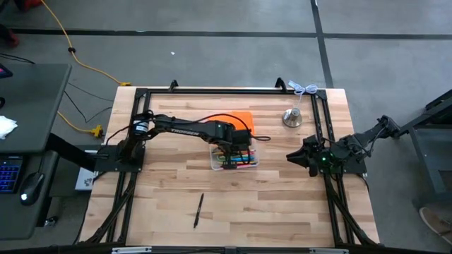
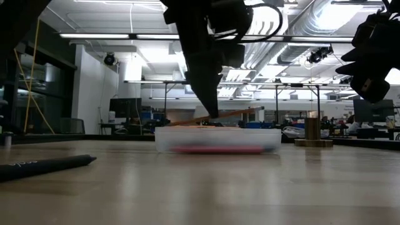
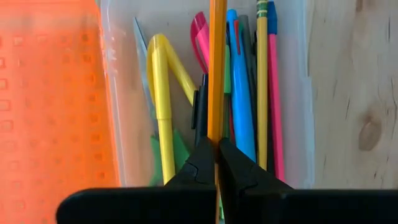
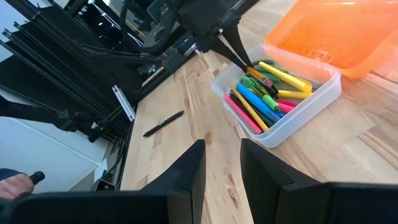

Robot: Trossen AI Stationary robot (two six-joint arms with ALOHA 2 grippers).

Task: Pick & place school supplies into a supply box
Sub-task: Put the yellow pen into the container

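Observation:
The clear supply box (image 1: 234, 159) stands mid-table with its orange lid (image 1: 237, 121) swung open toward the far edge. Several pens, pencils and markers (image 3: 249, 93) lie in it. My left gripper (image 1: 237, 144) hangs over the box, shut on an orange pencil (image 3: 217, 68). A black pen (image 1: 199, 210) lies flat on the table toward the near edge. My right gripper (image 1: 293, 156) is open and empty, to the right of the box and raised off the table; it also shows in the right wrist view (image 4: 222, 163). My left gripper pinches the orange pencil between its two fingertips (image 3: 202, 163), somewhere along the pencil's shaft (image 3: 217, 134). The fingers come from above, pointing down, across the pencil. The pencil lies along the box's length, slightly tilted (image 2: 234, 113), just over the supplies in the box.
A metal lamp base stands at the far right, beyond my right gripper. A white cord (image 1: 305, 88) lies at the far edge. Bare wooden tabletop (image 1: 282, 212) stretches toward the near edge.

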